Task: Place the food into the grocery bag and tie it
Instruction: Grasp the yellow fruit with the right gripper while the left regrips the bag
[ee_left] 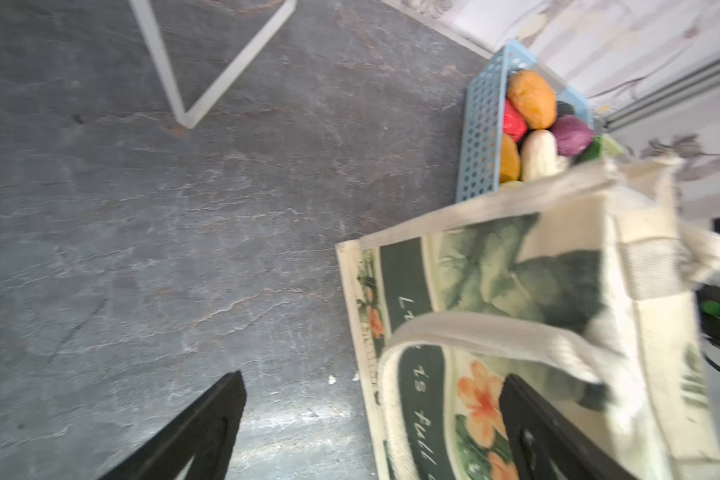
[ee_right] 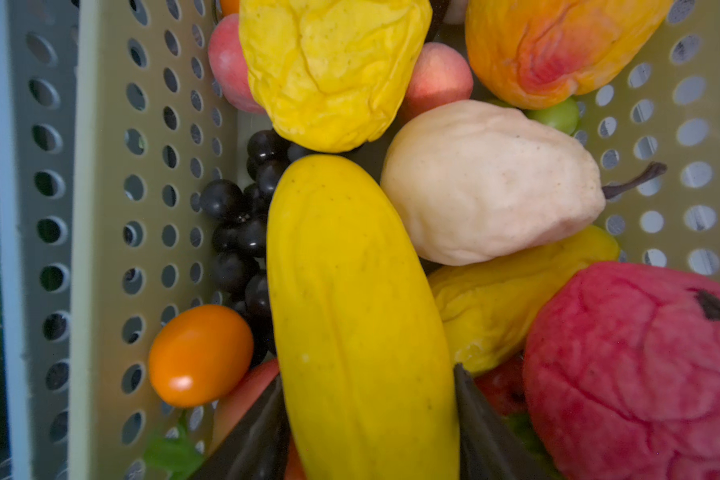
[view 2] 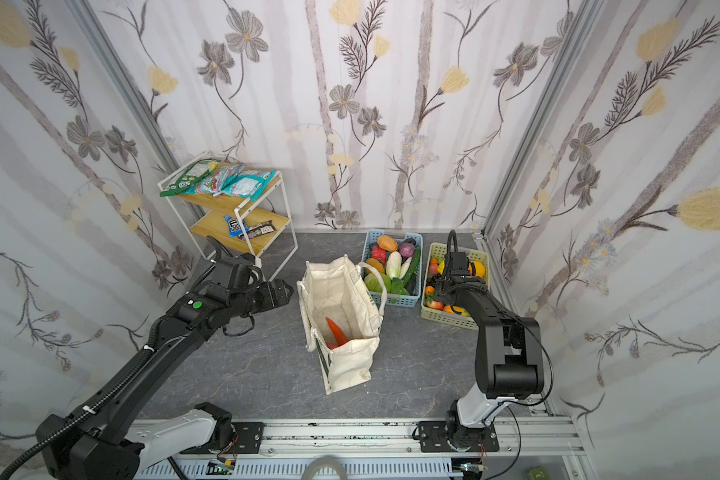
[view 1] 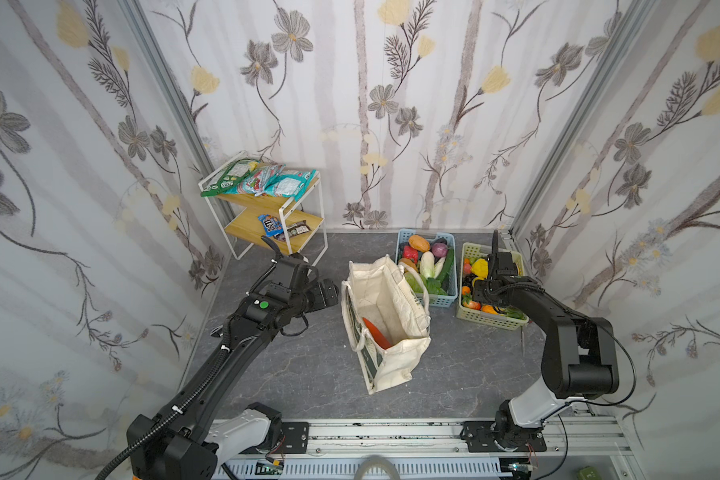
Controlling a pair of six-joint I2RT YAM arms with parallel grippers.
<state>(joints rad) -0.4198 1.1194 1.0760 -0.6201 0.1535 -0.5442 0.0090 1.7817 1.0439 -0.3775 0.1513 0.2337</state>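
Observation:
The cream grocery bag [view 1: 385, 365] [view 2: 346, 365] stands open mid-table with an orange carrot [view 1: 376, 332] [view 2: 336, 331] inside. My left gripper [view 1: 329, 293] [view 2: 283, 293] hangs open just left of the bag, holding nothing. In the left wrist view its spread fingers [ee_left: 225, 415] frame the bag's printed side [ee_left: 516, 291] and a strap handle. My right gripper [ee_right: 366, 374] reaches down into the pale green basket [view 1: 466, 249] [ee_right: 100, 208], and both fingers press the sides of a long yellow banana-like fruit [ee_right: 358, 311]. More food fills both baskets.
A blue basket [view 1: 404, 235] [ee_left: 481, 137] of toy vegetables touches the bag's far side. A white wire rack [view 1: 283, 216] at the back left carries green and blue snack packets [view 1: 262, 180] on top and small bars below. Around the yellow fruit lie a pale pear [ee_right: 487, 187], black grapes and a red fruit.

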